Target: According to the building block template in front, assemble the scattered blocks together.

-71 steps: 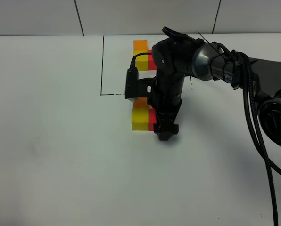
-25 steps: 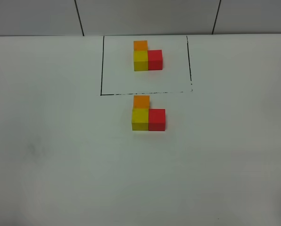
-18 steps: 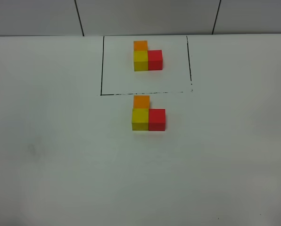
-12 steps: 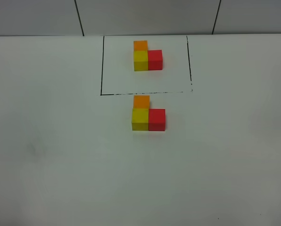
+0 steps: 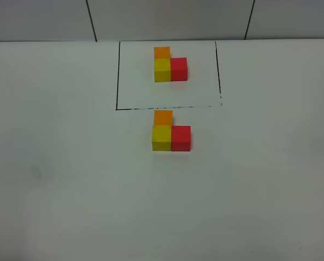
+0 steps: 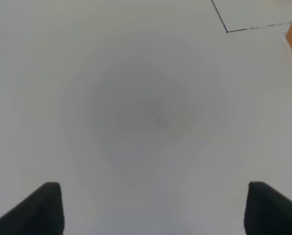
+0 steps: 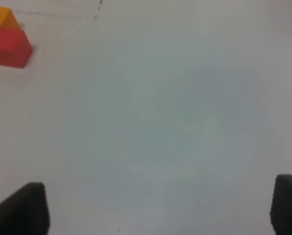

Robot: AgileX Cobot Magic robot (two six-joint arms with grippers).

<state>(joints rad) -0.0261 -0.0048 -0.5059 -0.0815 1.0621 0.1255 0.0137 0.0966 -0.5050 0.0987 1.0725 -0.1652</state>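
On the white table point(image 5: 69, 190), the building block template point(image 5: 169, 65) sits inside a thin black outline point(image 5: 117, 76) near the far edge, its orange cube behind the yellow one and the red cube touching the yellow cube's right side. Just on the near side of the outline's lower line, the scattered blocks form the same L: the orange block point(image 5: 162, 117) touches the back of the yellow block point(image 5: 161, 137), and the red block point(image 5: 180, 137) is flush against the yellow block's right face. Wide bare tabletop lies to the left, right and near side of this cluster. No arm shows in the high view. In the left wrist view, the left gripper point(image 6: 153, 208) has its dark fingertips spread far apart over bare table, holding nothing; only a sliver of the orange and yellow blocks is cut off at the frame edge. The right gripper point(image 7: 160, 205) is likewise spread wide and empty, with the blurred cluster well away from it.
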